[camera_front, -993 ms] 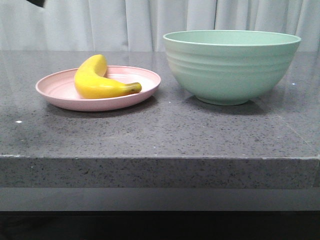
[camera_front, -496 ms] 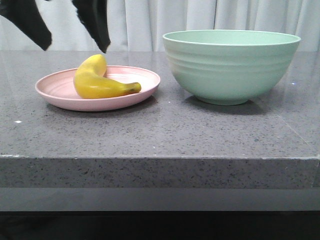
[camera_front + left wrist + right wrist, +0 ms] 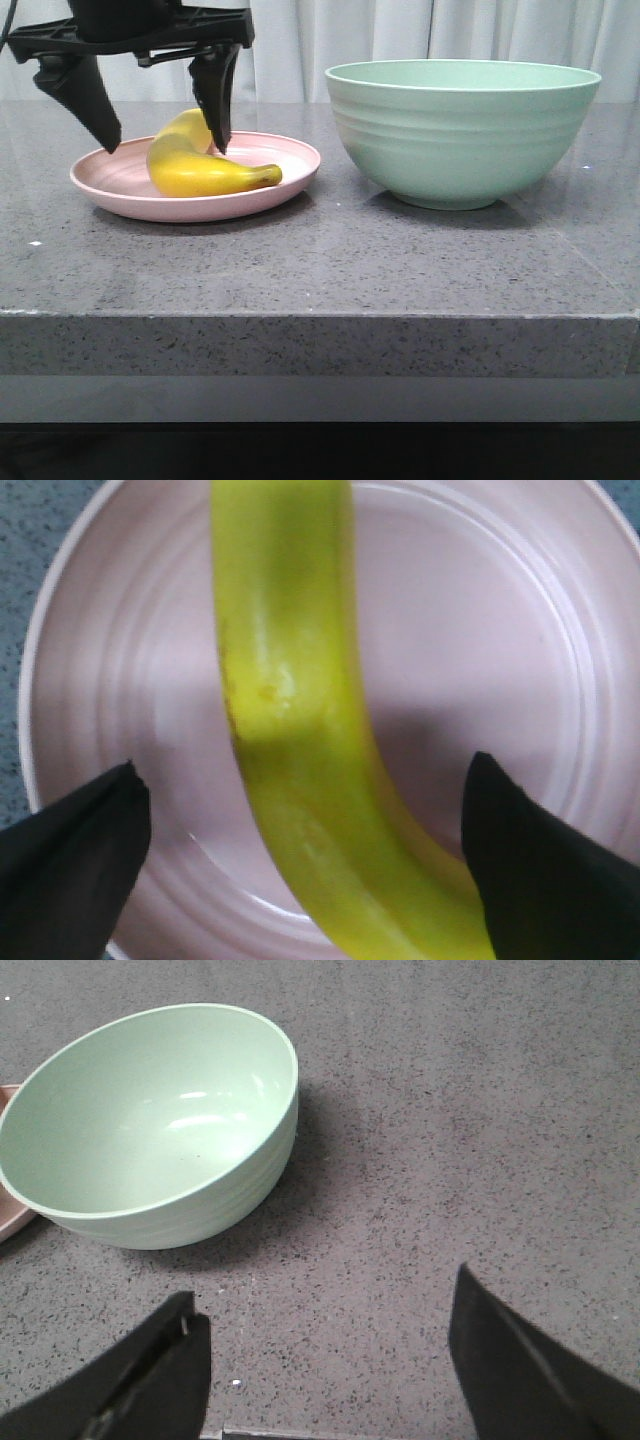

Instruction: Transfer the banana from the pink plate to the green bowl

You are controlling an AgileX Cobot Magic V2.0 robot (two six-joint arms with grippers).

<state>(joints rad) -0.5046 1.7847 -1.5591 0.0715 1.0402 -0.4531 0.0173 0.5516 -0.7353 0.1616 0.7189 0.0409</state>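
The yellow banana lies curved on the pink plate at the left of the stone counter. My left gripper hangs open right over it, one black finger on each side of the fruit, tips near plate level and not touching it. In the left wrist view the banana runs between the two fingertips over the pink plate. The green bowl stands empty to the right of the plate. My right gripper is open above bare counter, near the green bowl.
The grey stone counter ends in a front edge close to the camera. A white curtain hangs behind. A sliver of the pink plate shows beside the bowl in the right wrist view.
My left gripper has come down from above the plate until its open fingers straddle the banana. Banana, plate and bowl have stayed in place.
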